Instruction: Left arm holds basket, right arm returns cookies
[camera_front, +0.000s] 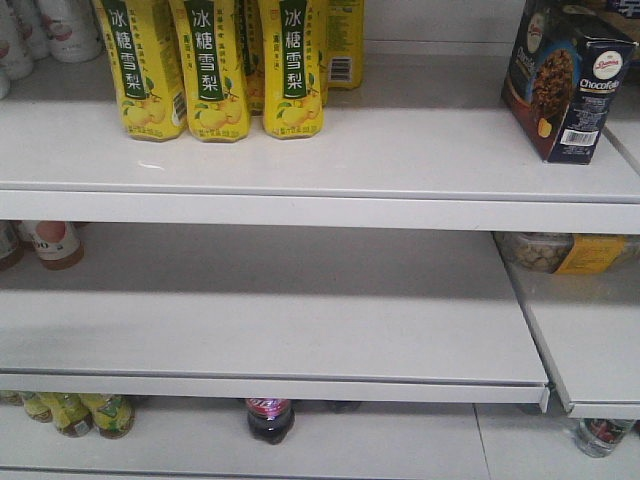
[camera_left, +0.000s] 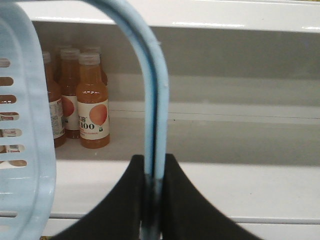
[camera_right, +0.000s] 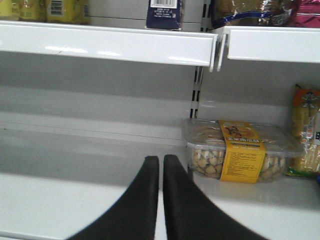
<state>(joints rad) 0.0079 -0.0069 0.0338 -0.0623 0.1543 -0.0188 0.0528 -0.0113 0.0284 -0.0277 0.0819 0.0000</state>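
One cookies (camera_front: 566, 82) carton shelved, left hand (camera_left: 152, 200) gripping basket (camera_left: 27, 150) handle, right hand (camera_right: 161, 172) closed empty.

Yellow bottles (camera_front: 213, 70): "冰糖雪梨". Cookies carton (camera_front: 565, 80): "Chocofan". Orange juice bottle (camera_left: 93, 102): "100".

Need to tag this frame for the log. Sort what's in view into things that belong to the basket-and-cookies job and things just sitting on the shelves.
Job:
- cookies carton, upright on the top shelf
- basket, handle clamped in the left gripper
- right gripper, shut, holding nothing

Just there:
- yellow pear drink bottles
- orange juice bottles
- clear tub of snacks
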